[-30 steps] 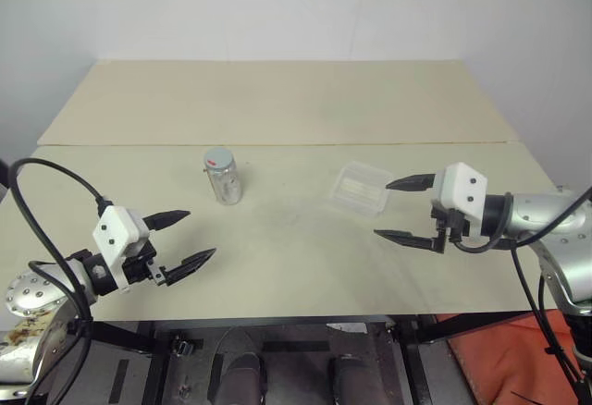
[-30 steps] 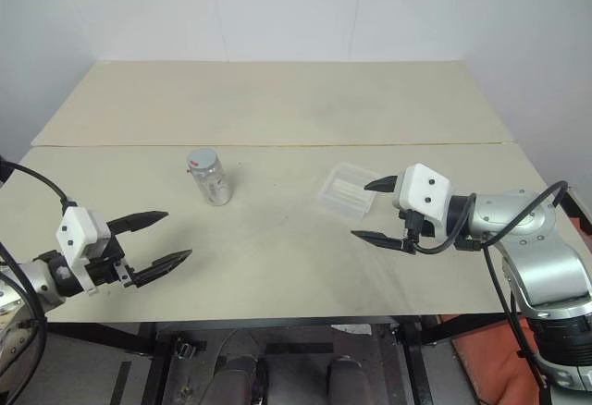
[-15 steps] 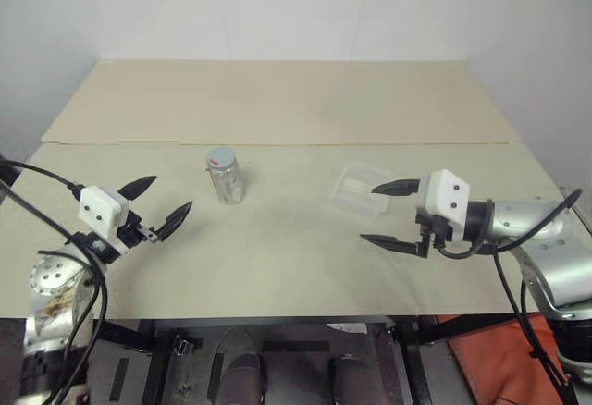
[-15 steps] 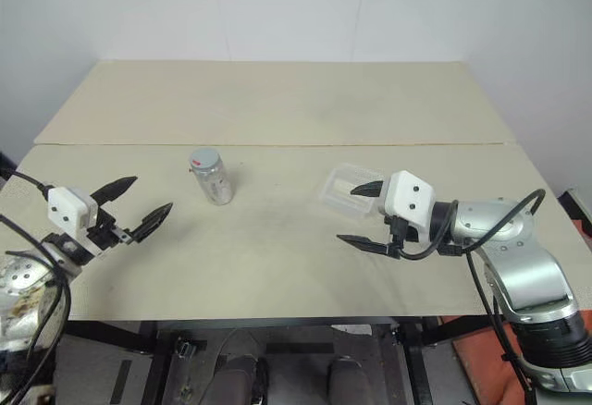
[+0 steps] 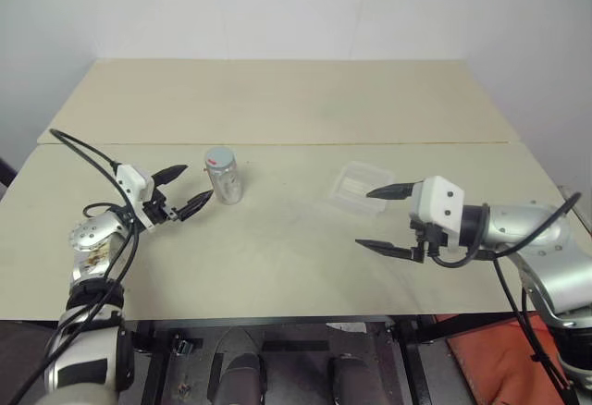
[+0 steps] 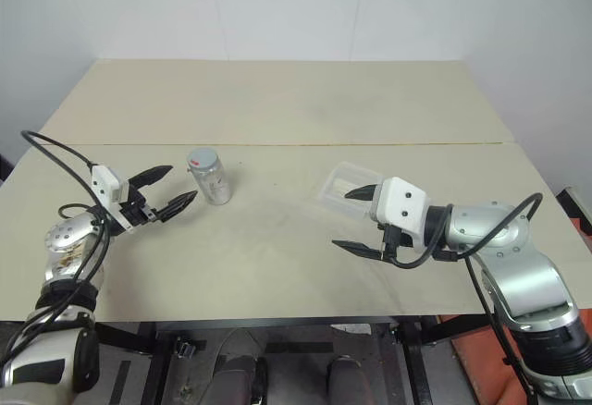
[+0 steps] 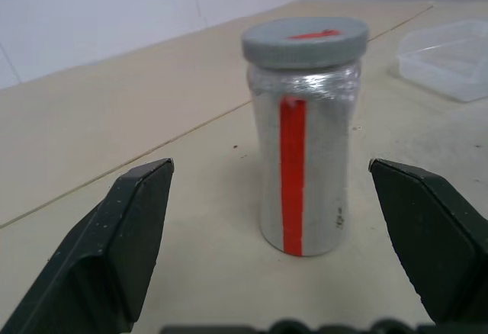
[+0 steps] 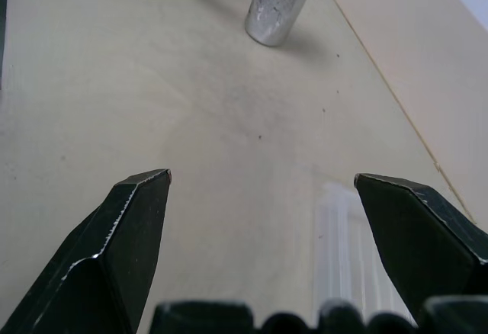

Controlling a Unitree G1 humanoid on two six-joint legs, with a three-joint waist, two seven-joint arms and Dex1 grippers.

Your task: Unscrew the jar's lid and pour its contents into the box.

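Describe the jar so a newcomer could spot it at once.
On the beige table, look left of centre, just ahead of the open left pincer. The jar stands upright there: silvery, red-striped, grey lid, unlike the flat clear box.

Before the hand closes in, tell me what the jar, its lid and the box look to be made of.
The jar: probably clear glass or hard plastic; its wall has a silvery, speckled sheen under a red stripe. The lid: matte grey, likely plastic; flat, dull, with a red mark on top. The box: thin clear plastic; the table shows through it, and its rounded rim catches light.
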